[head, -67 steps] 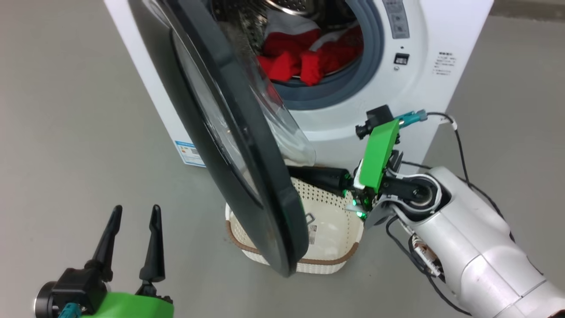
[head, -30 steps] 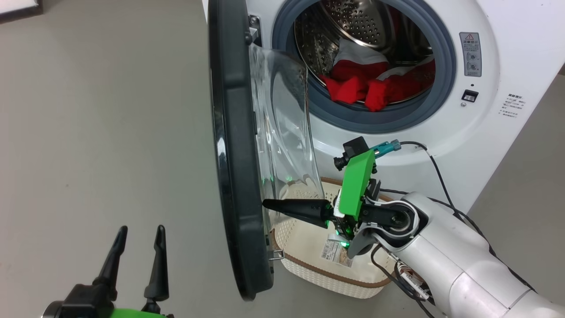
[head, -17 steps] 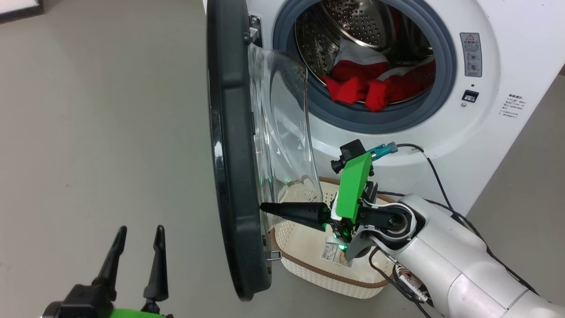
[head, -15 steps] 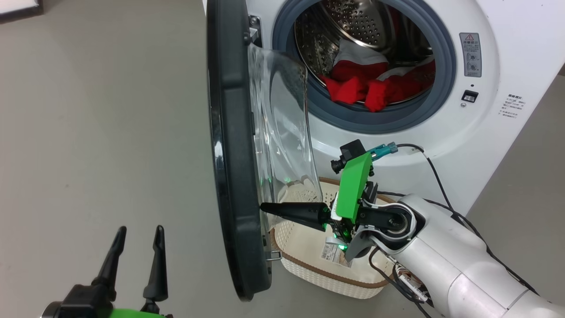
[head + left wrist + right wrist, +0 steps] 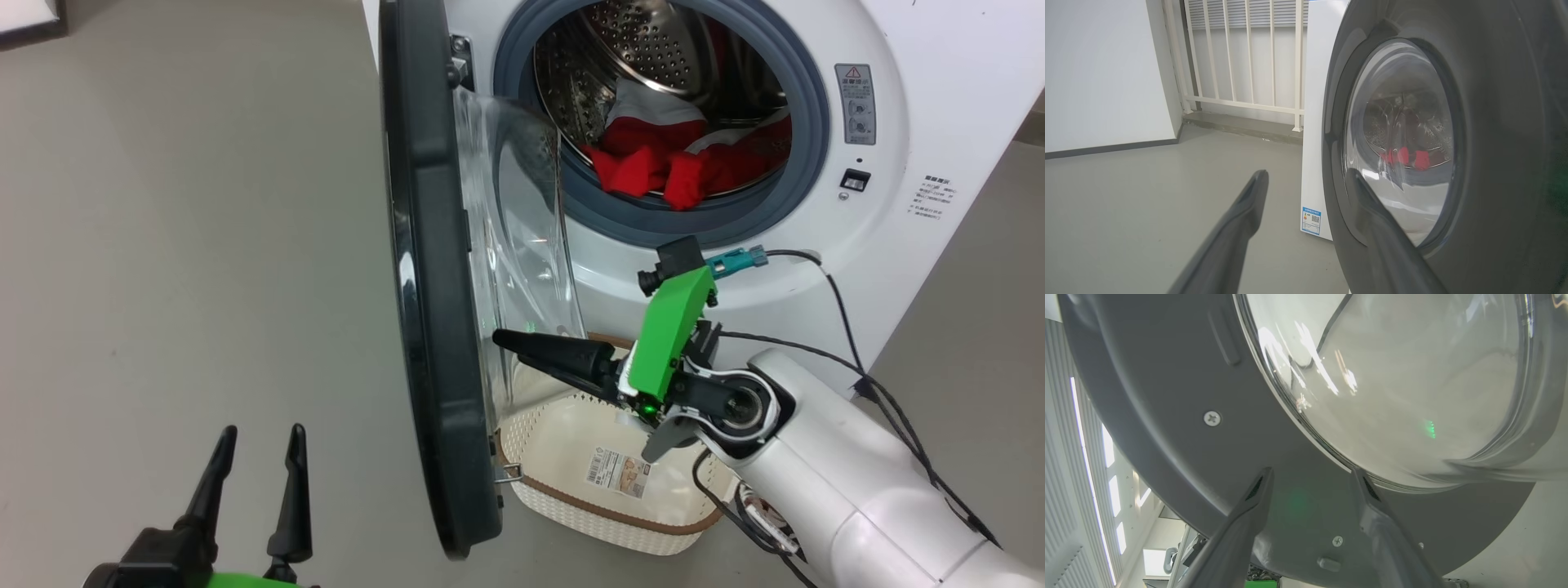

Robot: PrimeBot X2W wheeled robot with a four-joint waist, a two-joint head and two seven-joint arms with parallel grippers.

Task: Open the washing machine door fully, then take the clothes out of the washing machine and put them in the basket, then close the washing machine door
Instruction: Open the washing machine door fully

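The washing machine door [image 5: 424, 327] stands swung out, edge-on, its glass bowl [image 5: 522, 237] bulging toward the drum [image 5: 645, 49] of the washing machine [image 5: 939, 82]. Past the door, red-and-white clothes [image 5: 653, 167] heap in the drum. The right gripper [image 5: 510, 341] points at the door's inner side, low down; touching or not, hard to call. The cream basket [image 5: 555, 506] sits just beside the door's bottom edge. The left gripper [image 5: 263, 431], fingers [image 5: 290, 490] spread, hangs clear of the door's outer face.
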